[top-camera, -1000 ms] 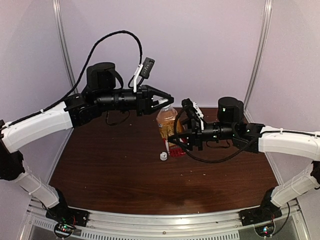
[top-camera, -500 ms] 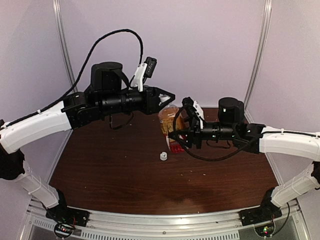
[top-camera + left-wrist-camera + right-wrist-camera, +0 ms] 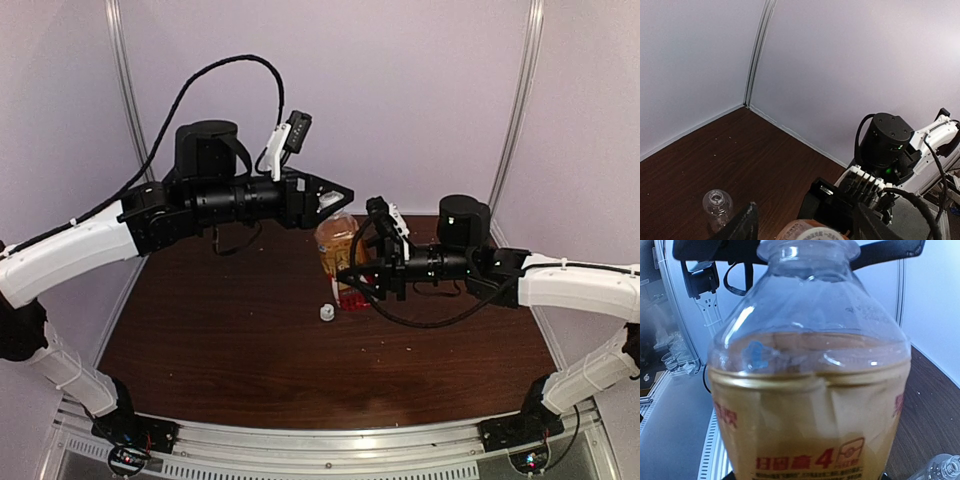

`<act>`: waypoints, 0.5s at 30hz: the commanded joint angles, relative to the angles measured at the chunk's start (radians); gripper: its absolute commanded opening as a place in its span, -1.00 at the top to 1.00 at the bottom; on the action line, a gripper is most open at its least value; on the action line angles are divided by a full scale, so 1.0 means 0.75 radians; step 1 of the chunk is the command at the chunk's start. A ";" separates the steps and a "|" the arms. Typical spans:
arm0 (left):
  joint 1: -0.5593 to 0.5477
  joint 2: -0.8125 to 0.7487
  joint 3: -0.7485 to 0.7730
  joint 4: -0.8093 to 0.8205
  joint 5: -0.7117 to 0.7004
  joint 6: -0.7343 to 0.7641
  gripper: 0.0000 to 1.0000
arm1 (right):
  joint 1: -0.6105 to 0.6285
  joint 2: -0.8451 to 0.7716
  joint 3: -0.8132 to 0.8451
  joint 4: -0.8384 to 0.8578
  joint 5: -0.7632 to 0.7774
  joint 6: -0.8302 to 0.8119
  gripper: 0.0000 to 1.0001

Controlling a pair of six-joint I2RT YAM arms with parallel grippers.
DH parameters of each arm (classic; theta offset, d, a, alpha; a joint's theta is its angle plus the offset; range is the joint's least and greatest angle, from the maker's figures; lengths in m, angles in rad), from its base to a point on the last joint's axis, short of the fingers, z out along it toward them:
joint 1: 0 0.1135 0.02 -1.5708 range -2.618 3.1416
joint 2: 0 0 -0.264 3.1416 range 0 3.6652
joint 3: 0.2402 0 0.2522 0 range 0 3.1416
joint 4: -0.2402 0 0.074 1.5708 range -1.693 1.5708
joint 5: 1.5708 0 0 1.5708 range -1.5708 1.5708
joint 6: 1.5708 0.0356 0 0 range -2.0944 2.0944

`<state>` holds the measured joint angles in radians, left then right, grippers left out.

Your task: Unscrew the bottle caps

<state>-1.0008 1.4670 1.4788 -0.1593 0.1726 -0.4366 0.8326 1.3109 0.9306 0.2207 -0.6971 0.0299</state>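
The amber bottle (image 3: 336, 248) with a red label stands upright, and my right gripper (image 3: 347, 276) is shut on its lower body from the right. It fills the right wrist view (image 3: 807, 390). Its white cap (image 3: 812, 233) sits on the neck. My left gripper (image 3: 333, 197) hovers at that cap, open, with its fingers (image 3: 746, 223) on either side and a gap to the cap on both. A second white cap (image 3: 325, 313) lies loose on the table in front of the bottle. The clear bottle (image 3: 716, 204) stands capless on the table behind.
The dark wooden table (image 3: 250, 350) is closed in by white walls at the back and sides. The right arm's wrist motor (image 3: 885, 145) and cable sit close behind the held bottle. The clear bottle's open neck (image 3: 946, 465) shows low at the right in the right wrist view.
The left gripper's jaws have spread off the cap on the amber bottle. The left gripper and the held bottle have stayed at about the same height. The loose cap has not moved.
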 commanded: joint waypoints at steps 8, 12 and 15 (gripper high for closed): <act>0.224 -0.105 -0.080 0.205 0.689 0.078 -0.53 | -0.006 -0.023 -0.010 0.102 -0.306 0.017 0.36; 0.236 -0.065 -0.062 0.257 0.924 0.145 -0.55 | -0.004 0.002 0.011 0.126 -0.414 0.052 0.36; 0.237 -0.025 -0.049 0.296 1.047 0.160 -0.55 | -0.004 0.022 0.026 0.139 -0.464 0.075 0.36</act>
<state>-0.8215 1.4136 1.4307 -0.0330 0.7353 -0.3641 0.8326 1.3128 0.9249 0.2703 -0.9451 0.0521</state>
